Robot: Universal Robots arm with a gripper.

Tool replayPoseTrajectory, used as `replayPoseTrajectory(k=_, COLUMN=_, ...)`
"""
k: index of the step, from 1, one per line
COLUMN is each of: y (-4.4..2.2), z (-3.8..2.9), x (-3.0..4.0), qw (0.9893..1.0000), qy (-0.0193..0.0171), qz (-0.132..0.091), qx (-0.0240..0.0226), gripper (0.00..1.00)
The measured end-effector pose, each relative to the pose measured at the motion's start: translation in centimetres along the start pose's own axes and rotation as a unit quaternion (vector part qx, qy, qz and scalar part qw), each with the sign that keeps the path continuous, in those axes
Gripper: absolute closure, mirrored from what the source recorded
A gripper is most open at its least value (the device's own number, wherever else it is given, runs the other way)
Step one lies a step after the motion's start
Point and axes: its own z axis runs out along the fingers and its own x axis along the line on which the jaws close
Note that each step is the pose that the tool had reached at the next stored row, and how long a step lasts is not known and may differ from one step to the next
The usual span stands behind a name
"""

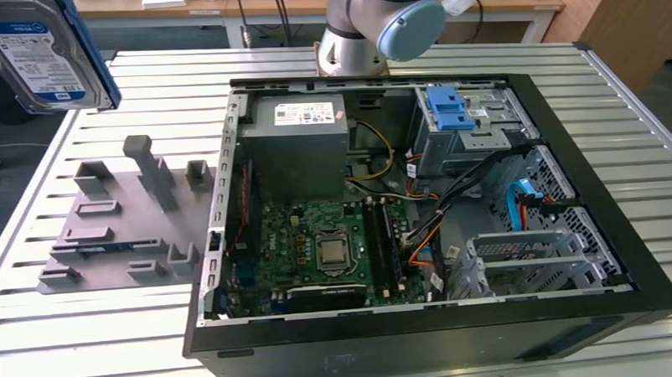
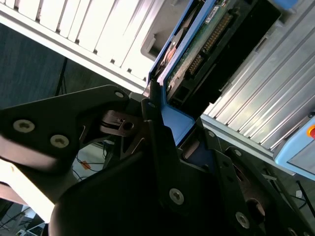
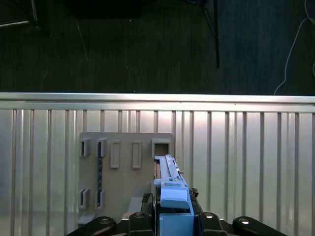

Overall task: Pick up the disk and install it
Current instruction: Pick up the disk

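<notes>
Your disk (image 1: pixel 43 56) is a flat silver slab with a blue-and-white label and a blue plastic frame around its edges. In the exterior view it hangs at the far left, clear of the table (image 1: pixel 73 332) and well apart from the computer case (image 1: pixel 606 229). In the first wrist view you see the gripper (image 3: pixel 172 219) pinching the blue frame, with the disk edge-on over the holder (image 1: pixel 113 221), a matte grey block of rectangular slots and upright posts. The table is ribbed, shiny metal slats. The black case lies open. Inside it sit a green circuit board (image 1: pixel 315 239), a grey power box (image 1: pixel 301 148) with a white sticker, a blue-latched metal drive cage (image 1: pixel 468 125) and loose cables (image 1: pixel 470 180).
</notes>
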Motion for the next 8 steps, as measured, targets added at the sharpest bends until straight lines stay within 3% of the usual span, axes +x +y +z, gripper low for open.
replayPoseTrajectory(k=8, y=0.0, z=-0.81, x=-0.01, qw=1.0, qy=0.0, qz=0.0, qx=0.0, gripper=0.64)
